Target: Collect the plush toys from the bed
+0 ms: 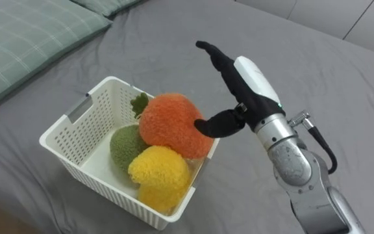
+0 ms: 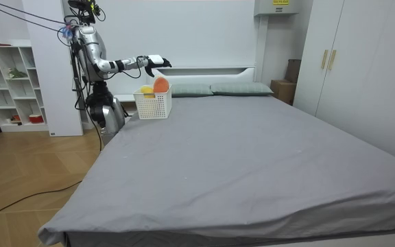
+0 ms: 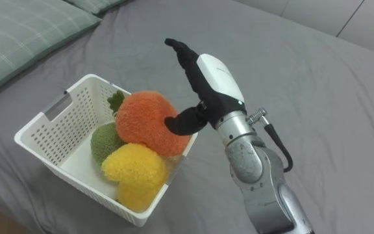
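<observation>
The robot stands at the bedside by the head of the grey bed point(image 2: 252, 158), far left in the room view, with its right arm stretched out over a white plastic basket point(image 1: 70, 153) that sits on the sheet near the pillows. In the left eye view the basket takes up the lower left of the frame and is heaped with plush toys. A big orange plush fruit point(image 1: 171, 123) with a green leaf sits on top at the centre, a green plush toy point(image 1: 125, 146) is tucked down to its left, and a yellow plush toy point(image 1: 158, 169) leans at the basket's near corner. The right hand point(image 1: 249, 84) hangs just right of centre, beside and above the orange fruit. Its fingers are stretched diagonally up towards the upper left of the frame and its thumb is spread out in front of the fruit. It has hold of nothing, and I cannot tell whether the thumb touches the plush. A pale green checked pillow point(image 1: 24, 39) lies in the upper left corner. In the room view a white shelf unit point(image 2: 9, 82) stands behind the robot and white wardrobes point(image 2: 362, 62) fill the right side.
</observation>
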You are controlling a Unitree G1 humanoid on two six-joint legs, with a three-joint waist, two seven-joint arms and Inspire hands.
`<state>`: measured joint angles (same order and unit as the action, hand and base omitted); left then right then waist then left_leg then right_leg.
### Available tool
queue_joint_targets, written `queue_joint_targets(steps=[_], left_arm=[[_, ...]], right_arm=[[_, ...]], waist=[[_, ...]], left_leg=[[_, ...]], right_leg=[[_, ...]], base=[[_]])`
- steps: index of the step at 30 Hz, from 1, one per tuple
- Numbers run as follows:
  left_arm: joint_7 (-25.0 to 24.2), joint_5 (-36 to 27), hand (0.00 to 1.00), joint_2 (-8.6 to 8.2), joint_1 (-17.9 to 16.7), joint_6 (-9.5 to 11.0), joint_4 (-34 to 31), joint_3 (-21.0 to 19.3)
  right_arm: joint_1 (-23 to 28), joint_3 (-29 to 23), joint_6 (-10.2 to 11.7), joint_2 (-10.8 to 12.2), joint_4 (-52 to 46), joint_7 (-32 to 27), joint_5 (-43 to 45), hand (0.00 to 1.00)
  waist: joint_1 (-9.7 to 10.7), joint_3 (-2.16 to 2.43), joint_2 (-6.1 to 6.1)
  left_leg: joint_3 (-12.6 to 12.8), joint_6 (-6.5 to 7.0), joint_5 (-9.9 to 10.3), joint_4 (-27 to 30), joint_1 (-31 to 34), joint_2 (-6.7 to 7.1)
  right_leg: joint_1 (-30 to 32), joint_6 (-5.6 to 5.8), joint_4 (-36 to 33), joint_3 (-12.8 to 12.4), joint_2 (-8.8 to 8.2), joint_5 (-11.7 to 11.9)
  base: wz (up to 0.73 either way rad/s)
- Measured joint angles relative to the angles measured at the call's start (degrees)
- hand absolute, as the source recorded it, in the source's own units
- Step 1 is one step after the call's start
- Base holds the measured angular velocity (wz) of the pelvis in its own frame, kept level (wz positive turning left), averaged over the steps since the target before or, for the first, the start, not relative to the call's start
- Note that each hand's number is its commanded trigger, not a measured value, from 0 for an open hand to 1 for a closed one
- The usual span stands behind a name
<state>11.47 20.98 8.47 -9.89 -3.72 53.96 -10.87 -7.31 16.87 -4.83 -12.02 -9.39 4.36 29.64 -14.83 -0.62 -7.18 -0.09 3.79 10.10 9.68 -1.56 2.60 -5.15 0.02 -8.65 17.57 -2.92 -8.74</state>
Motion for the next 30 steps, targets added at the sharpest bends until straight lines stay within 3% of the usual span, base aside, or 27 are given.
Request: queue_joint_targets(steps=[14,18,23,30], left_arm=[[-0.82,-0.10,0.00,0.09,-0.01,-0.02,0.15,-0.12],[-0.39,-0.08,0.00,-0.07,-0.11,-0.02,0.80,-0.18],[0.55,-0.20,0.00,-0.18,-0.63,0.05,1.03,-0.51],[2.70,-0.79,0.00,-0.77,-3.34,1.85,1.95,-3.24]], right_arm=[[1.66,-0.02,0.03,-0.13,0.06,-0.59,-0.83,0.00],[1.69,-0.38,0.09,-0.59,0.06,-0.64,-6.96,0.00],[2.25,-3.50,1.84,-0.73,0.03,-1.80,-11.79,0.00],[4.46,-17.04,5.40,-1.76,-0.60,-7.39,-22.95,0.00]], waist=[[-1.00,-0.03,0.09],[-0.74,-0.06,0.14],[1.76,0.04,0.20],[6.66,0.55,1.79]], left_leg=[[-0.22,0.01,-0.04,0.01,0.00,0.05],[-0.12,0.02,-0.05,0.02,-0.02,0.05],[0.04,0.08,-0.09,0.35,-0.24,0.02],[3.03,0.22,-0.13,-0.70,-2.15,-0.32]], right_leg=[[-0.11,0.03,0.01,0.04,-0.03,-0.01],[-0.06,0.05,0.04,-0.20,-0.01,0.00],[0.00,0.09,0.05,-0.37,-0.04,0.04],[-0.26,0.26,-0.11,-3.35,0.12,0.17]], base=[[0.00],[0.00],[0.00],[-0.20]])
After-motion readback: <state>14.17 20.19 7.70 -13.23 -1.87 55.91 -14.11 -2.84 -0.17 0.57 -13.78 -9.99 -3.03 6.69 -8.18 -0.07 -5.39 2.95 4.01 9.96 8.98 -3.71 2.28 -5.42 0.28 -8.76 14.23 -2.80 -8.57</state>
